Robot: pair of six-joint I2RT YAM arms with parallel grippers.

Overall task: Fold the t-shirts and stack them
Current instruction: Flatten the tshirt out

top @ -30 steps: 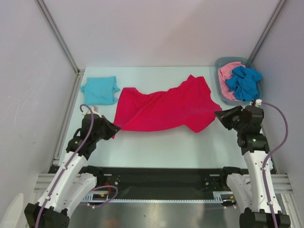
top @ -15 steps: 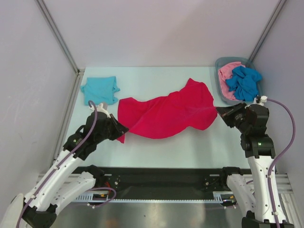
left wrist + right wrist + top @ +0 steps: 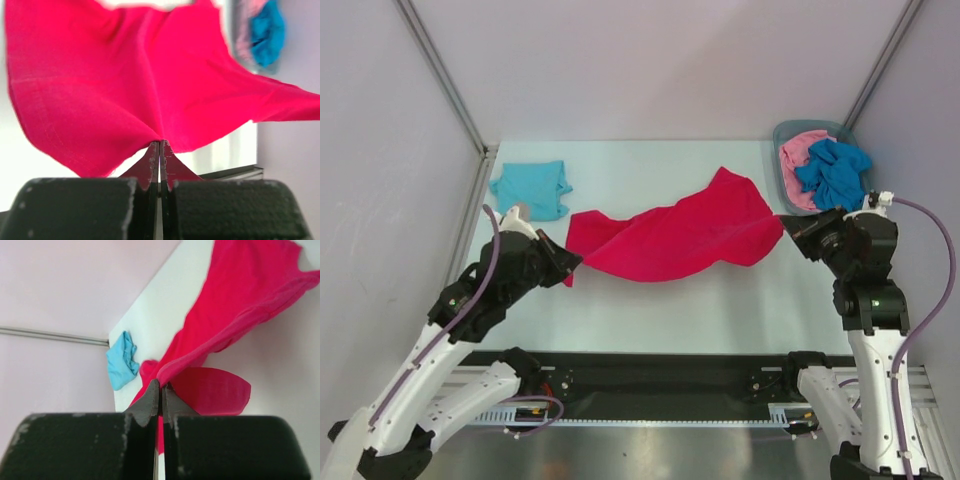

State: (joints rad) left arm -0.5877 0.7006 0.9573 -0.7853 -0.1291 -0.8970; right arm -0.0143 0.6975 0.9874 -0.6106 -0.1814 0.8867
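Top external view, left to right: the teal shirt (image 3: 530, 190) looks folded at the far left of the table (image 3: 670, 310), so I'd call that one done. My left gripper (image 3: 567, 266) is clamped on one end of the red shirt (image 3: 670, 238), which hangs stretched across the middle, rumpled and not folded yet. My right gripper (image 3: 787, 228) pinches the other end, and both wrist views show the jaws tight on cloth. Far right, the grey bin (image 3: 778, 150) holds a pink shirt (image 3: 798, 152) and a blue shirt (image 3: 835, 172), both crumpled. So roughly a quarter through, I reckon: red needs flattening, folding and stacking on the teal, then two more.
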